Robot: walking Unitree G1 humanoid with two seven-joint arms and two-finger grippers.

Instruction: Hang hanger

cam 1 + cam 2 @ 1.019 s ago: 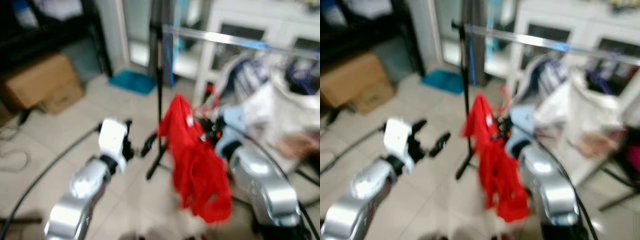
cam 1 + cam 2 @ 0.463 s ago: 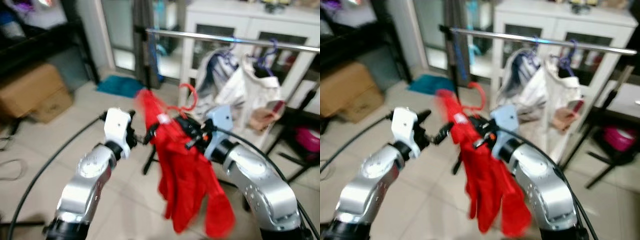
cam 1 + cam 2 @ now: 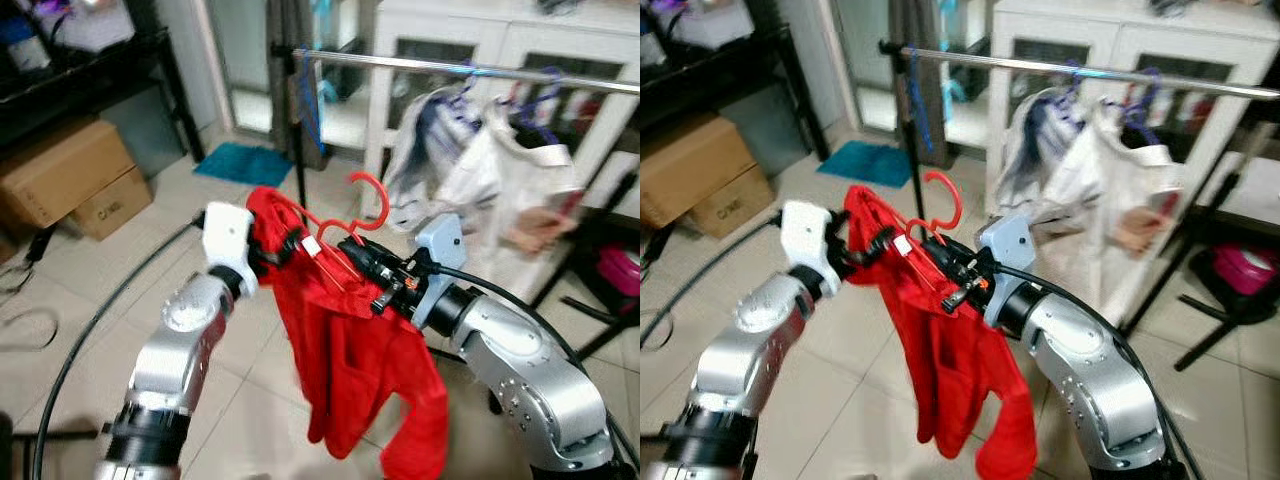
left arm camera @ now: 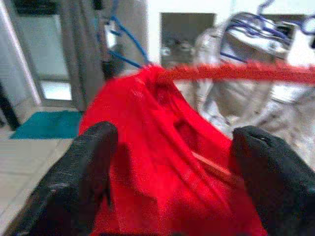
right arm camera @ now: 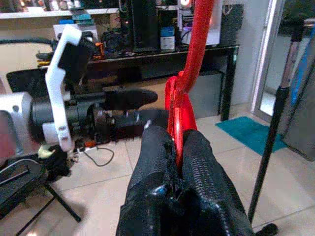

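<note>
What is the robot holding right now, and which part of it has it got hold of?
The right tool is shut on the red hanger near its neck, below the hook. The left tool is open around the red garment's shoulder.

A lived-in room of a home, seemingly a utility or storage corner: pale floor tiles (image 3: pixel 70 270) run under a metal clothes rail (image 3: pixel 450 66) hung with garments (image 3: pixel 480 170), backed by a white cabinet with glazed doors (image 3: pixel 1080 40). Cardboard boxes (image 3: pixel 70 175) sit beneath a black shelf unit (image 3: pixel 90 70), and a teal mat (image 3: pixel 245 163) lies by what may be a glass door, though blur leaves that uncertain. A black desk crowded with electronics (image 5: pixel 162 29) lines another wall.
</note>
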